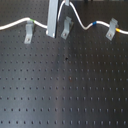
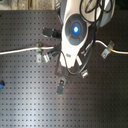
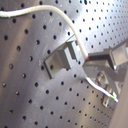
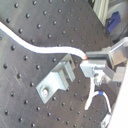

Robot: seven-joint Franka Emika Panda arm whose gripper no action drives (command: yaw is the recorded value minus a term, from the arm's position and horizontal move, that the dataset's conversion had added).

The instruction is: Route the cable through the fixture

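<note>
My gripper [image 4: 91, 64] is clenched on the thin white flexible cable [image 1: 82, 19], it seems, just beside the middle grey metal bracket [image 1: 66, 27]; the cable crosses the black perforated desk [image 1: 65, 85] past three brackets.

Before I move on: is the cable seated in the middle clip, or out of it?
Apparently not seated: in the second wrist view the cable runs just above the middle clip.
</note>
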